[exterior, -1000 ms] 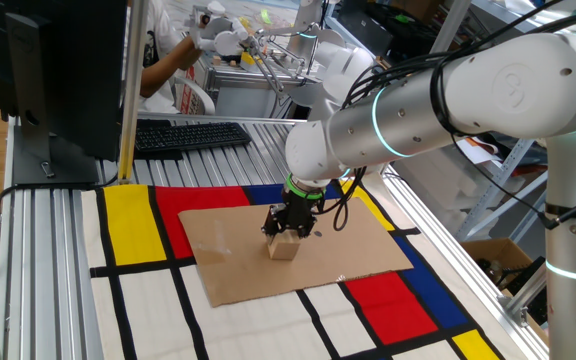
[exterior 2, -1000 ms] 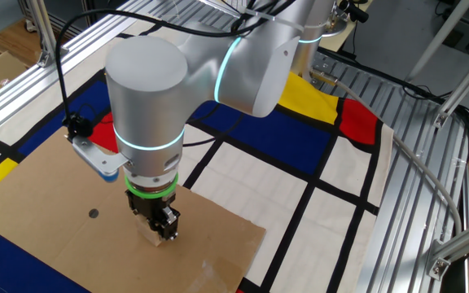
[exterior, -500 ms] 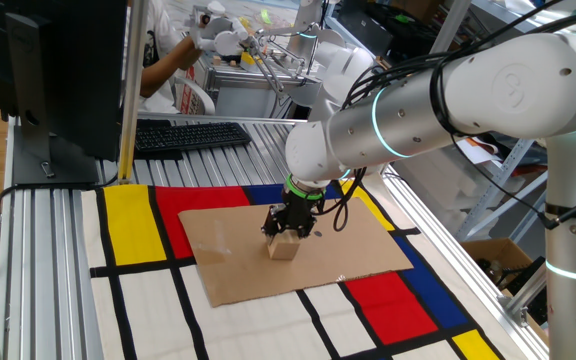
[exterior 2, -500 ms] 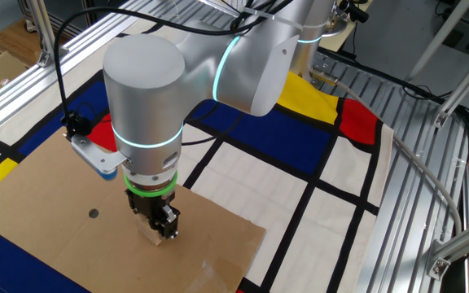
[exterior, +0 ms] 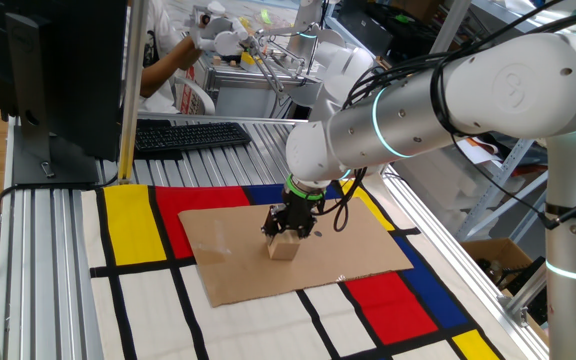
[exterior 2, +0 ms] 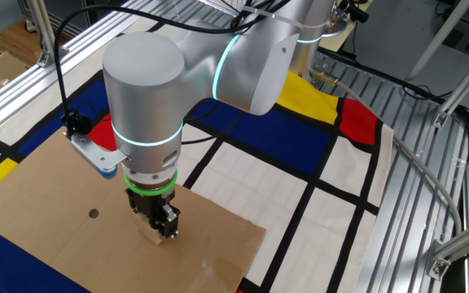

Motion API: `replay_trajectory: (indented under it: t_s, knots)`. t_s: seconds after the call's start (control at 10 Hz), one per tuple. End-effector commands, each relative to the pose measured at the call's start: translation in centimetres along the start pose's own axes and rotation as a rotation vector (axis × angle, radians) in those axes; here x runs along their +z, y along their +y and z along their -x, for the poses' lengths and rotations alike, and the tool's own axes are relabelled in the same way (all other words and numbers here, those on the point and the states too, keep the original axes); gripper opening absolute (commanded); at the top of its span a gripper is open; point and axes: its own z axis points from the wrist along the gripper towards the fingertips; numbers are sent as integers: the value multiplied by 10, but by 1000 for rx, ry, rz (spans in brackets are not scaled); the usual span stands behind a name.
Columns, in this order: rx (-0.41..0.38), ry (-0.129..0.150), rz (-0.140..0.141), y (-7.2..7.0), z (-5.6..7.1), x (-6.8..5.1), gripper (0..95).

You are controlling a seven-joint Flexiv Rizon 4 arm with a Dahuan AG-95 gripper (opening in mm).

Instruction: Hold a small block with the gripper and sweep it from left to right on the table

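The fingers (exterior: 290, 229) were pinched on the small block (exterior: 283, 247), pointing straight down, so the grasp looked done. The block sat on the cardboard sheet (exterior: 238, 268), its underside apparently touching the sheet, roughly at the sheet's middle in one fixed view. In the other fixed view only a pale sliver of the small block (exterior 2: 155, 237) showed below the fingers (exterior 2: 163, 221), toward the sheet's 5 o'clock corner.

Judging by that, the sweep from left to right was what remained; how much of it was already covered could not be told from the block's place alone.

The block was a cube, so it had no long axis; its faces stood slightly turned against the cardboard's edges. Beyond the sheet lay the coloured mat (exterior: 133, 215) on the bench (exterior: 48, 250), with a keyboard (exterior: 188, 135) at 11 o'clock from the block.
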Motion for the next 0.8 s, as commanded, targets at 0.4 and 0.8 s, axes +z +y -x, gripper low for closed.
replay_trajectory:
  t_s: [0.4,0.8]
  knots:
    - [4,-1,7,0,0,0,0]
    - [7,-1,11,1,1,1,0]
